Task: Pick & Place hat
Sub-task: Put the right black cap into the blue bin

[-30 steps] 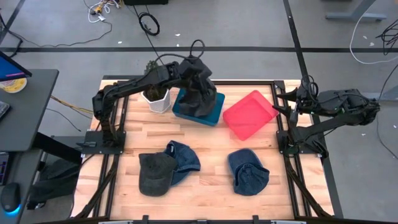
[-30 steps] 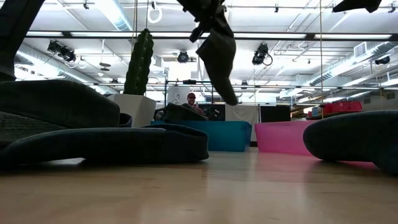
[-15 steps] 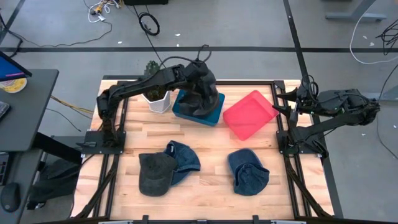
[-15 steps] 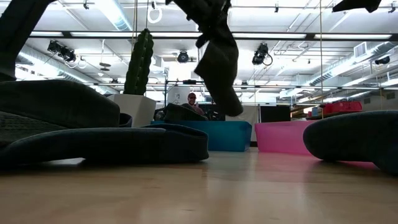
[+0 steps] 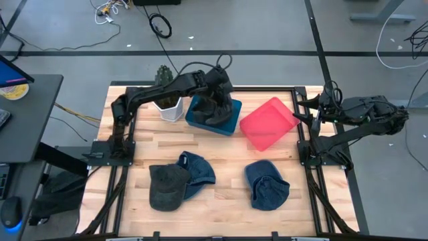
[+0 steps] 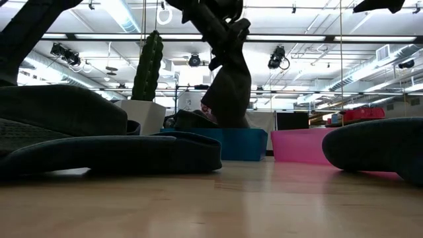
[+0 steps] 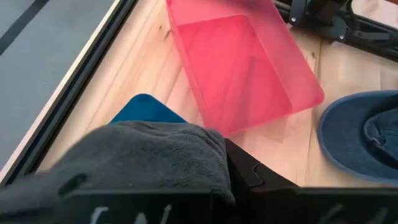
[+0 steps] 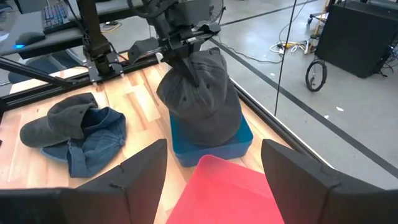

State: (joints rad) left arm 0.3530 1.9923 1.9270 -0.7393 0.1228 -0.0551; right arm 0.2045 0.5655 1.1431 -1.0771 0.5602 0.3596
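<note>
Hat (image 5: 215,106), the dark grey one, hangs pinched in my left claw (image 5: 212,79) right over the blue bin (image 5: 229,121), its lower folds sagging into it. My right claw (image 5: 314,109) waits spread wide and empty at the table's (image 5: 221,201) right edge, beside the pink bin (image 5: 269,123)

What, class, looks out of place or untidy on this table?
Two hats near the table's front left lie in a heap, the grey cap overlapping the blue denim hat. Otherwise nothing stands out: the pink bin merely sits at an angle to the table edge.
</note>
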